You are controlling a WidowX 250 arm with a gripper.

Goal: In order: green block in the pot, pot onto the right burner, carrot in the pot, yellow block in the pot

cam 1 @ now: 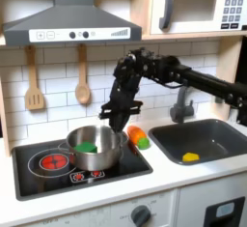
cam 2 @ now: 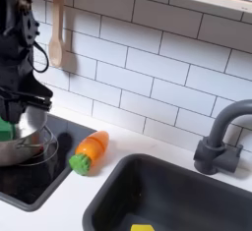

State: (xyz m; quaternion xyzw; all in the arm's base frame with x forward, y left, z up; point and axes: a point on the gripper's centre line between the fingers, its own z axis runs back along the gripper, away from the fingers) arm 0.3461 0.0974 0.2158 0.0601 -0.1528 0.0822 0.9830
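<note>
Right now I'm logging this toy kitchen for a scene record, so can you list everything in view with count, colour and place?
Pot: one, silver, on the stove's right burner.
Green block: one, green, inside the pot.
Carrot: one, orange with green tip, on the counter between stove and sink.
Yellow block: one, yellow, in the sink.
Sink: one, dark grey, at the first exterior view's right.
Faucet: one, dark, behind the sink.
Stove: one, black with red rings.
Wooden utensils: two, hanging on the tiles.
Microwave: one, top right.
End effector: one, black, above the pot.

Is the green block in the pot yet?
Yes. The green block lies inside the pot, below its rim, in the first exterior view.
</note>
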